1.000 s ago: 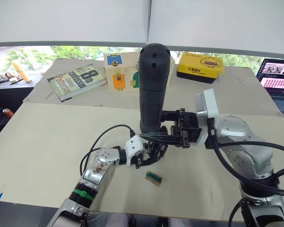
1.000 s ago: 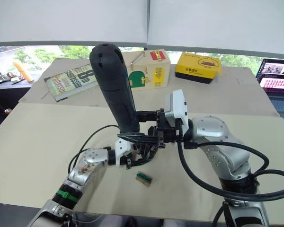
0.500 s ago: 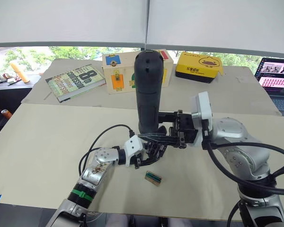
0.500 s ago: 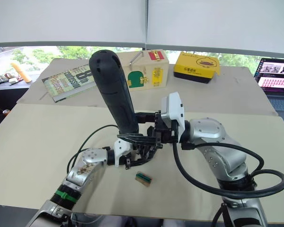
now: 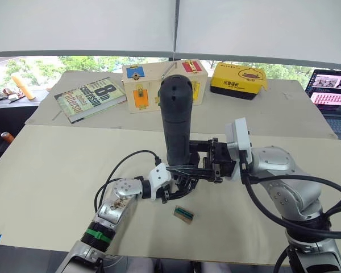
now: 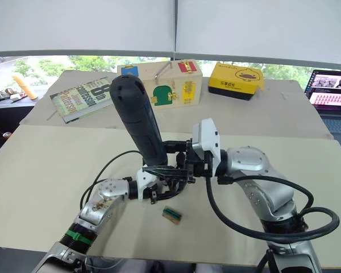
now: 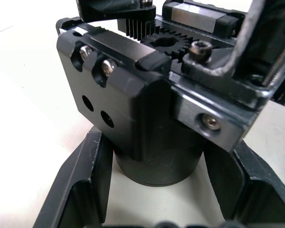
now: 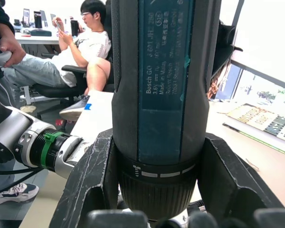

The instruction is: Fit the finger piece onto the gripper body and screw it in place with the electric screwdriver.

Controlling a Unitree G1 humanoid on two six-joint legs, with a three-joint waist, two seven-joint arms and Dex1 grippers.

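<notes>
Gripper body (image 7: 147,114), a chunky black block on a round base, stands on the tan tabletop (image 5: 57,187), clamped between the left gripper's (image 5: 179,185) fingers. Directly above it, the right gripper (image 5: 184,168) pinches the thick dark blue-black electric screwdriver (image 5: 176,122), held near upright.

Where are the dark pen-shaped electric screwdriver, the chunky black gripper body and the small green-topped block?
Dark pen-shaped electric screwdriver (image 5: 177,114): left eye view, mid barrel.
Chunky black gripper body (image 7: 128,102): left wrist view, front face of the block.
Small green-topped block (image 5: 184,214): left eye view, its green top, lying on the table.
</notes>
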